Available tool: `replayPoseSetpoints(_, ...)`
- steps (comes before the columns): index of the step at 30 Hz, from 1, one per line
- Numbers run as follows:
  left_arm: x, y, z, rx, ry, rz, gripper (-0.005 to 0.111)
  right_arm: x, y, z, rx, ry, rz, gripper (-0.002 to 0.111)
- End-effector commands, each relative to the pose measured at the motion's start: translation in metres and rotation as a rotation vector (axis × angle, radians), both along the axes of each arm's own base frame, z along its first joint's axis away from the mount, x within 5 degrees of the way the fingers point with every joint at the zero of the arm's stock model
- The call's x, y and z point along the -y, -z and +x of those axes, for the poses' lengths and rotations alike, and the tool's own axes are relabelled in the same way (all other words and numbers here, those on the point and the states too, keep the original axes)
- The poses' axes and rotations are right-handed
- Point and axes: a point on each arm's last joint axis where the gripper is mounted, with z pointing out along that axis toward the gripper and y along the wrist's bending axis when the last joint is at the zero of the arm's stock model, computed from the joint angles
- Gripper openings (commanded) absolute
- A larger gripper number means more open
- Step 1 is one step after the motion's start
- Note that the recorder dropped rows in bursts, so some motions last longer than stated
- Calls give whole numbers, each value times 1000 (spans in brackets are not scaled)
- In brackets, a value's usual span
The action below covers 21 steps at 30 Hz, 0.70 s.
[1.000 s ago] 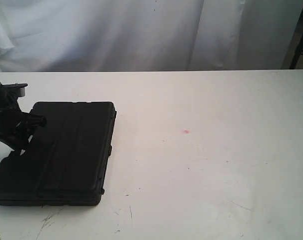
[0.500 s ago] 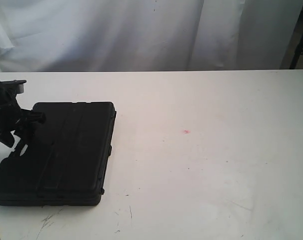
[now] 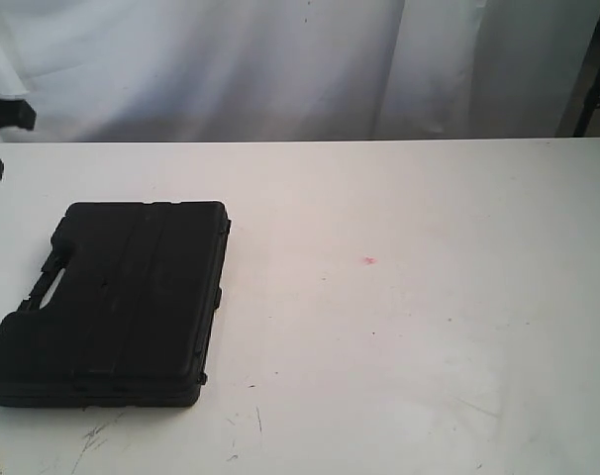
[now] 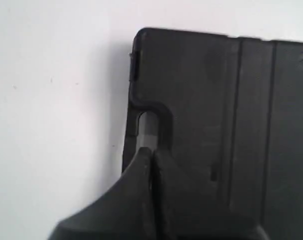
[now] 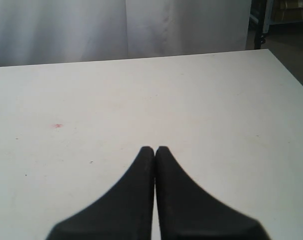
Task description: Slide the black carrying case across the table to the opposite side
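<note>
Case [image 3: 122, 297]: flat, rectangular, matte black hard plastic. Raised ribs run lengthwise along the lid. Cut-out handle [image 3: 50, 280] on the edge towards the left of the exterior view; small latch [image 3: 218, 297] on the opposite edge. Lid closed, case lying flat.

Position: on the white worktop [image 3: 429, 346], in the near left part of the exterior view, well apart from the small red spot [image 3: 369, 260] near the middle. Dark scratch marks [image 3: 92, 435] on the surface just in front of the case. White curtain [image 3: 280, 59] behind the far edge.

Left arm [image 3: 1, 127]: only a dark piece shows at the far left edge of the exterior view, up at the level of the worktop's far edge, clear of the case. From the wrist camera the left jaws are pressed together with nothing between them, tips lined up over the handle opening [image 4: 149, 127] of the case [image 4: 216, 100].

Right arm: outside the exterior view. From its wrist camera the right jaws are together and hold nothing, over bare worktop [image 5: 191, 100], pointing towards the far edge and curtain, red spot [image 5: 57, 125] off to one side
</note>
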Motion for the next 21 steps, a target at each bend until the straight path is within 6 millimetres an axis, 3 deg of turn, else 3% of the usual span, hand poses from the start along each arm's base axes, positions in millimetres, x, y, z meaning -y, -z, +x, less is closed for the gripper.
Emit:
replayPoseSetpoints(1,10,-48,-33,199,18,-89,0,1,1,0,3,6,-11,0)
replayPoseSetpoints(3,10,-55,-61,284,3,-88,0,1,1,0,3,6,-11,0)
replayPoseSetpoints(5,10,-53,-105,374,-19,-91,0,1,1,0,3,6,-11,0)
replayPoseSetpoints(15,12,-31,-238,596,-25,-99,0,1,1,0,3,6,-11,0)
replayPoseSetpoints(21,14,-16,-282,687,-13,-114,0,1,1,0,3,6,-11,0)
